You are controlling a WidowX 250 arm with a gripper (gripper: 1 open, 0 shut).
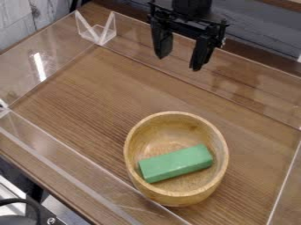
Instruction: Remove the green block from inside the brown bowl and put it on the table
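Observation:
The green block point(177, 164) lies flat inside the brown bowl point(150, 132), toward its near side, angled slightly. The bowl rests on the wood-grain table point(83, 97) at the lower right of the camera view. My black gripper point(179, 47) hangs well above and behind the bowl at the top of the frame, pointing down, with its fingers spread apart and nothing between them.
Clear acrylic walls point(47, 53) border the tabletop on the left, back and near sides. A folded clear acrylic piece point(97, 28) stands at the back left corner. Bare tabletop stretches left of the bowl.

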